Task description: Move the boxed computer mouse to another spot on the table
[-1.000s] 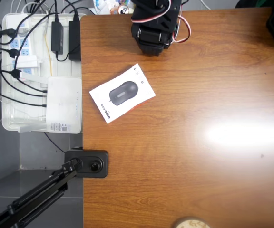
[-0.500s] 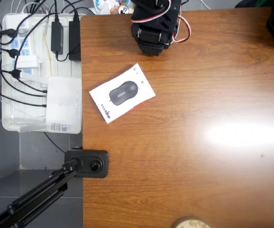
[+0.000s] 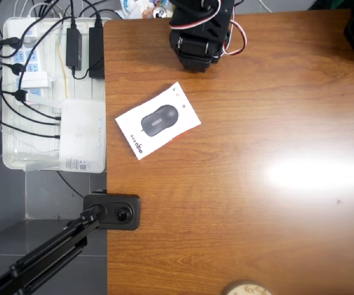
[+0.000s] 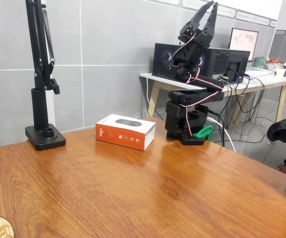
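Mouse box [image 3: 157,120] flat on table [image 3: 238,209] near left edge, gripper [image 4: 208,9] raised high, fingers slightly apart, empty

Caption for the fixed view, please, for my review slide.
Arm folded upright, gripper raised high, away from the boxed computer mouse lying flat on the table.

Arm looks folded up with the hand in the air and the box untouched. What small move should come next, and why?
Probably unfold and lower the hand toward the box. In the fixed view the hand points up, well above the arm's base, fingers slightly apart and holding nothing, while the box lies flat on the table beside the base.
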